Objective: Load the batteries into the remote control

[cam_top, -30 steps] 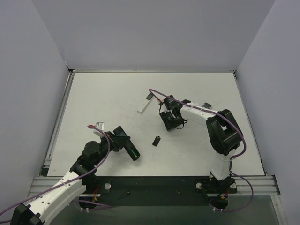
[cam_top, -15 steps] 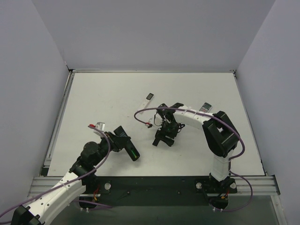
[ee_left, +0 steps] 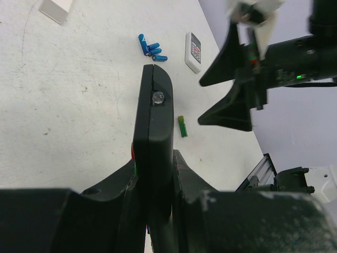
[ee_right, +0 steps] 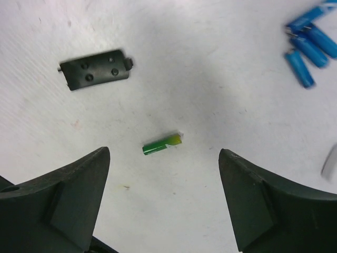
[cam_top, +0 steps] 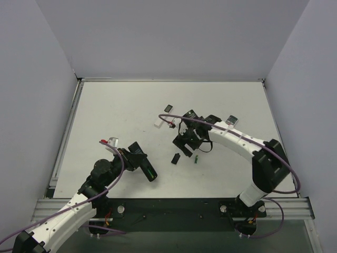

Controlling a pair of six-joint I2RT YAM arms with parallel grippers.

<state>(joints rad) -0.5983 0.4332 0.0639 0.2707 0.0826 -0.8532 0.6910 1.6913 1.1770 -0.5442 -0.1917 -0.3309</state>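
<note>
Your right hand [ee_right: 164,174] has swung over and spread open since a moment ago. A green battery [ee_right: 162,144] now lies on the worktop [ee_right: 221,89] where none showed before. The hand is empty. The battery sits right under it, between the two fingers [ee_right: 68,195], and touches neither. Your left hand [ee_left: 154,176] is clenched on the black remote [ee_left: 152,116], well apart from the right hand.

To pick it up well, I think you should turn the wrist first. The battery points almost from one finger to the other. A squeeze now would push on its ends, and it might pop out. Close on its long sides instead, go down slowly and squeeze softly.

There is bare worktop all round the battery. The black cover [ee_right: 95,69] lies out past one finger and the blue cells [ee_right: 308,45] out past the other, both apart from the battery. The worktop's edges are far from this hand, so you have room to move.
</note>
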